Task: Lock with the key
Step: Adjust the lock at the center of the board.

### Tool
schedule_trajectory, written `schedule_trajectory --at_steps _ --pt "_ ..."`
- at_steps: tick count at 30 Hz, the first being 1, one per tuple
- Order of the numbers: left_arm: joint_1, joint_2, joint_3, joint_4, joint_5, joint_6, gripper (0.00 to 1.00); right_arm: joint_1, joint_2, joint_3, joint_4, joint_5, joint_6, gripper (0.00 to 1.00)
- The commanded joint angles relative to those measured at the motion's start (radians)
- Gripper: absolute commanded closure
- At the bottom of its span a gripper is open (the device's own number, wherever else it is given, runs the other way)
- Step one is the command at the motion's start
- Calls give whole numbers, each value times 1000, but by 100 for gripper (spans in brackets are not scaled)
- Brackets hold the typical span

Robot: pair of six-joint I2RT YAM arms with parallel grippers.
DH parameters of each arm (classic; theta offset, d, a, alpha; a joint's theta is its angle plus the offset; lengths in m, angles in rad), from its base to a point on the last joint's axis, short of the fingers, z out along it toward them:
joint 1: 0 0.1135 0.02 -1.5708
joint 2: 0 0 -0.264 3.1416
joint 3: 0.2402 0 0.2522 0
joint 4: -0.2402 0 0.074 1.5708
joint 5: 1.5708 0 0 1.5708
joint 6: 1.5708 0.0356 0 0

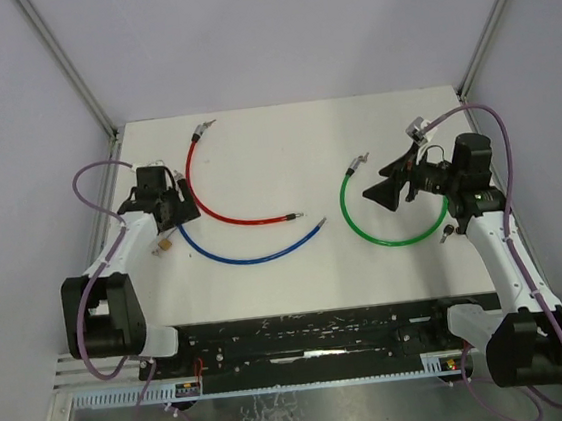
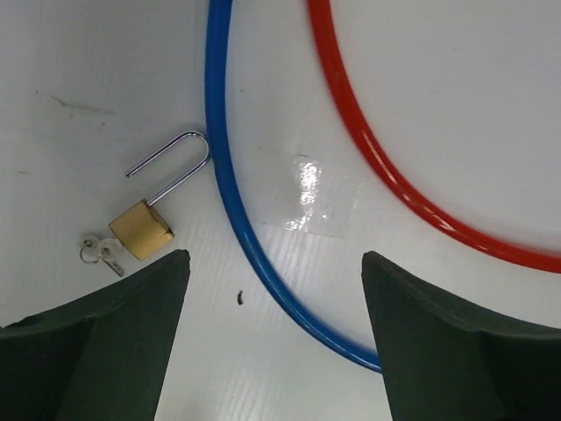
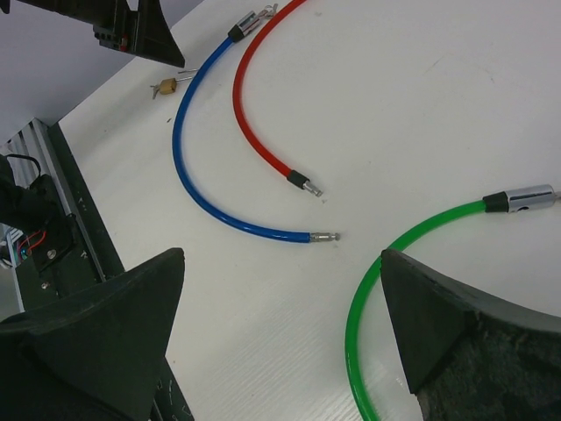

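A small brass padlock (image 2: 140, 230) lies on the white table with its silver shackle (image 2: 173, 167) swung open and a key (image 2: 103, 252) in its base. It also shows in the top view (image 1: 165, 246) and the right wrist view (image 3: 166, 86). My left gripper (image 2: 275, 263) is open and empty just above the table, the padlock beside its left finger (image 2: 131, 324); a blue cable (image 2: 230, 189) runs between the jaws. My right gripper (image 3: 282, 254) is open and empty above the green cable (image 3: 368, 289), far right of the padlock.
A red cable (image 1: 223, 209), the blue cable (image 1: 251, 256) and the green cable (image 1: 389, 235) lie curved on the white table (image 1: 283, 130). Grey walls and metal posts close the back and sides. A black rail (image 1: 314, 333) runs along the near edge.
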Motion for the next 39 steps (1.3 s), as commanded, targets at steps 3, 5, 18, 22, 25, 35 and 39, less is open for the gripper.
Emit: schedule_trajectory --at_steps 3,5,18,22,25,35,39 --pt "81 109 60 -62 -55 65 38 -4 31 50 -20 -2 -13 0" --pt "90 125 59 -63 -81 83 45 -4 37 49 -18 -7 -4 0" --pt "117 299 93 -45 -99 328 73 13 49 93 -88 -5 -28 0" --pt "115 306 105 -41 -162 358 70 16 40 93 -89 -6 -28 0" --pt "117 320 130 -79 -180 347 67 18 43 93 -89 -6 -26 0" --pt "119 318 95 -73 -136 337 46 20 42 95 -90 -8 -21 0" --pt "121 317 80 -70 -129 335 38 21 43 96 -90 -12 -19 0"
